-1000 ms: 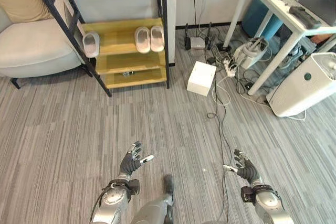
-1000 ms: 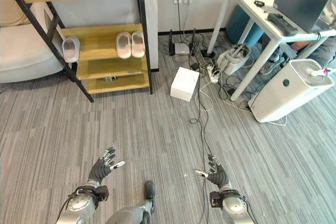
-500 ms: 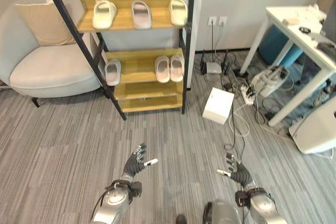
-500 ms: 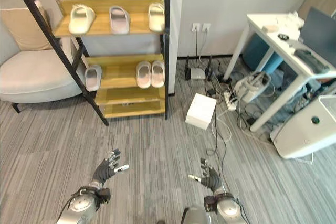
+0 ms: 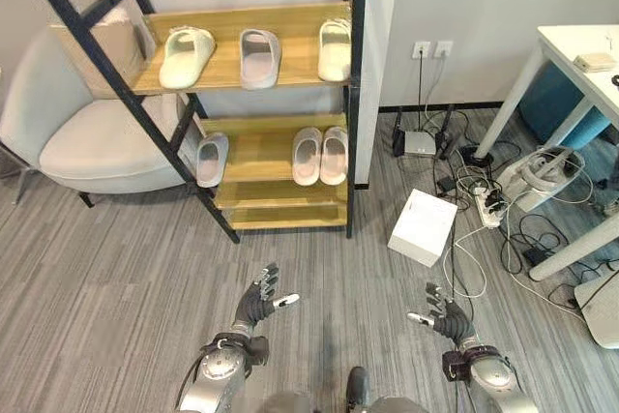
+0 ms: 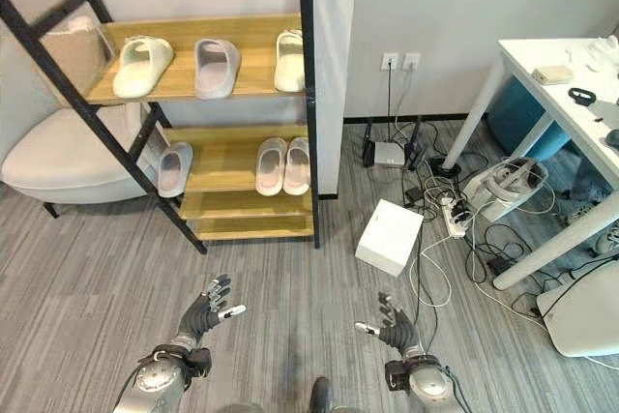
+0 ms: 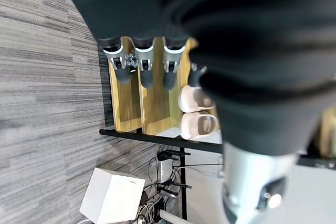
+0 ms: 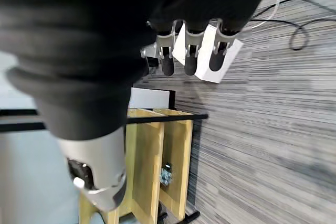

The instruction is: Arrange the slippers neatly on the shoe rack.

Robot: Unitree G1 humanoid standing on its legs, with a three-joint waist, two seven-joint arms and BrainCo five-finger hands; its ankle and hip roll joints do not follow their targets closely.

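6 slippers (image 5: pixel 320 155) sit on the shoe rack (image 5: pixel 247 216), 3 per shelf

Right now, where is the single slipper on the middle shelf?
In the left eye view, the single slipper sits at the left end of the rack's middle shelf, next to the armchair and apart from the pair on the right.

Bright, even indoor light, soft shadows under the shoe rack (image 5: pixel 253 123) shelves, wrist-view covers blurred close up.
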